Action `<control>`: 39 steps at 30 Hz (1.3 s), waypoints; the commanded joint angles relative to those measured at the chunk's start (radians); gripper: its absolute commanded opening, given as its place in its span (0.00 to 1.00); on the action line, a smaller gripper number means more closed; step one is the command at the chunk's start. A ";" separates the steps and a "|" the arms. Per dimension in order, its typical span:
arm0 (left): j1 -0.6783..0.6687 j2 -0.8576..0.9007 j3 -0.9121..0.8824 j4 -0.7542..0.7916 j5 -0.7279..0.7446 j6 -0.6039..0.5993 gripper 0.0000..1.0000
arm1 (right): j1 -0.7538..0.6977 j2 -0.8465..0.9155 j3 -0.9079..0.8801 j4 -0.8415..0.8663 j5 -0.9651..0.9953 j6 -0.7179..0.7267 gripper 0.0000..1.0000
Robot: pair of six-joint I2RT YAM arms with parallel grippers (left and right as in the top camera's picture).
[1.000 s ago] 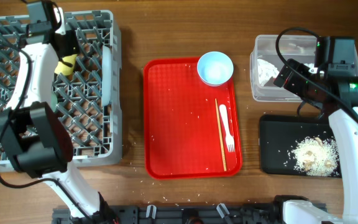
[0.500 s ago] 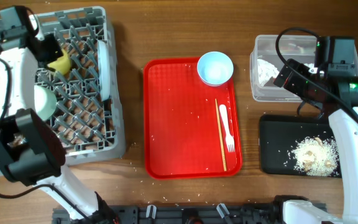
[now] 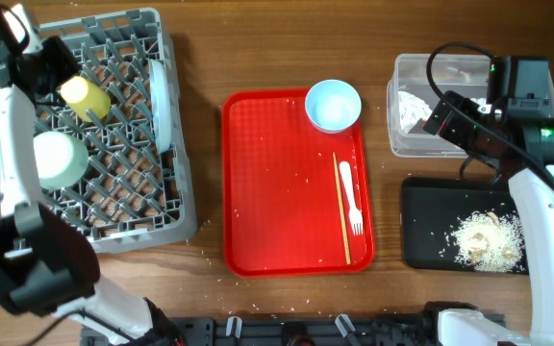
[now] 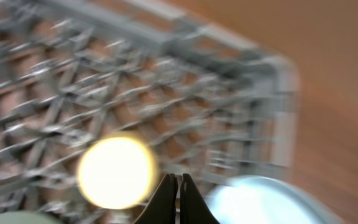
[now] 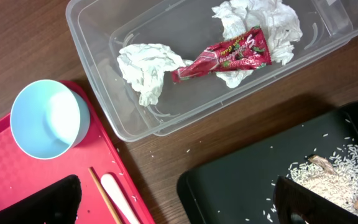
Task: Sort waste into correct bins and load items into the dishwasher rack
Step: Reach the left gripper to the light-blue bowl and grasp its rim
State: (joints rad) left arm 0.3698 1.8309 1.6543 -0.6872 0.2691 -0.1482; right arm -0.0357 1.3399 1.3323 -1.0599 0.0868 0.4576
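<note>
The grey dishwasher rack (image 3: 183, 173) holds a yellow cup (image 3: 85, 96), a pale green bowl (image 3: 56, 159) and a white plate (image 3: 162, 91) standing on edge. My left gripper (image 4: 176, 200) is shut and empty above the rack (image 4: 166, 74), beside the cup (image 4: 115, 172). A blue bowl (image 3: 333, 106), a chopstick (image 3: 340, 207) and a white fork (image 3: 351, 197) lie on the red tray (image 3: 277, 192). My right gripper (image 5: 179, 208) is open and empty, hovering over the table near the front of the clear tub. The clear tub (image 5: 92, 37) holds tissues (image 5: 145, 65) and a red wrapper (image 5: 225, 56).
Rice scraps (image 3: 489, 240) lie piled in the black tray (image 3: 431, 221), which sits just in front of the clear tub (image 3: 397, 96) at the right. Loose grains dot the black tray and the wood behind it. The left wrist view is blurred.
My left arm has risen and moved slightly left, still beside the yellow cup in the rack. The rack has shifted and turned slightly. The right arm has not moved.
</note>
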 commanded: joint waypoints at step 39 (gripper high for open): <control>-1.086 0.308 -0.001 0.274 -0.107 0.311 0.74 | -0.004 -0.010 0.012 0.002 0.002 -0.013 1.00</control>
State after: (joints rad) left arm -0.6880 2.0941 1.6505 -0.4183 0.1734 0.0414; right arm -0.0360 1.3403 1.3323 -1.0595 0.0868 0.4576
